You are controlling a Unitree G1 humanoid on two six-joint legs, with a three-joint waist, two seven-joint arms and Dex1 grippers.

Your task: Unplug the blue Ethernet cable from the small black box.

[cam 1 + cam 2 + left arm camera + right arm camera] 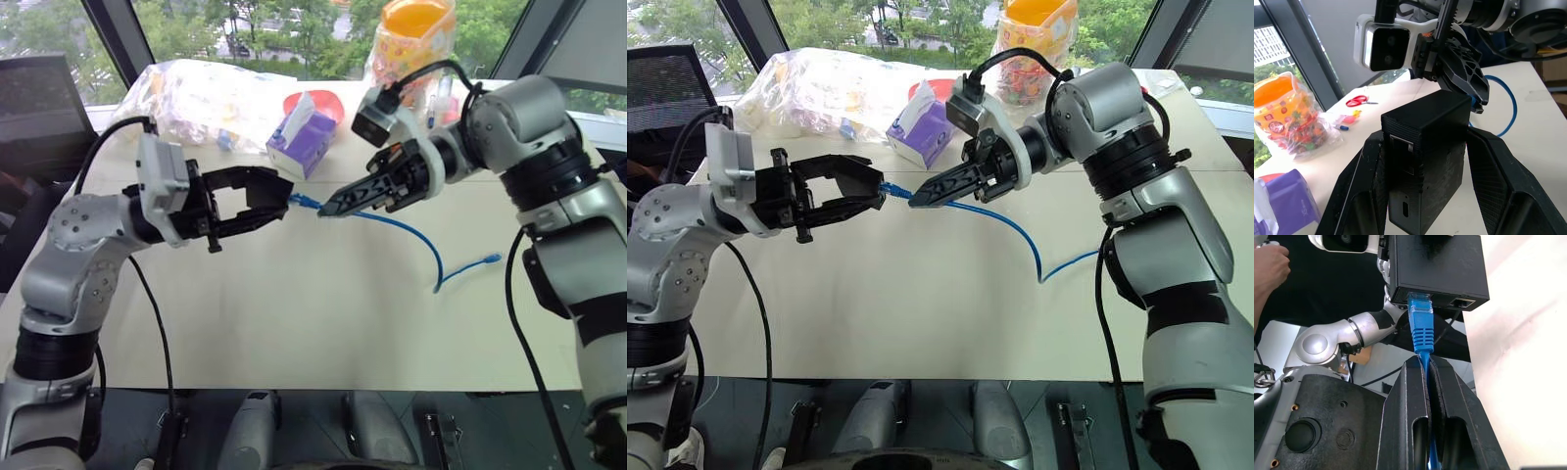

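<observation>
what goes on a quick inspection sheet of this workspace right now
surface: pale table, bare in front
job's things: blue cable plugged into black box; free end lies on table
clutter: purple tissue box, red bowl, plastic bags, orange candy bag, scissors
grippers: left gripper around box; right gripper shut on cable just behind plug
cables: black arm cables
surroundings: windows, trees outside; a person's hand

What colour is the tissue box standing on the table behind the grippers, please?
Purple, with a white tissue sticking out of its top; the tissue box shows best in the left eye view.
</observation>
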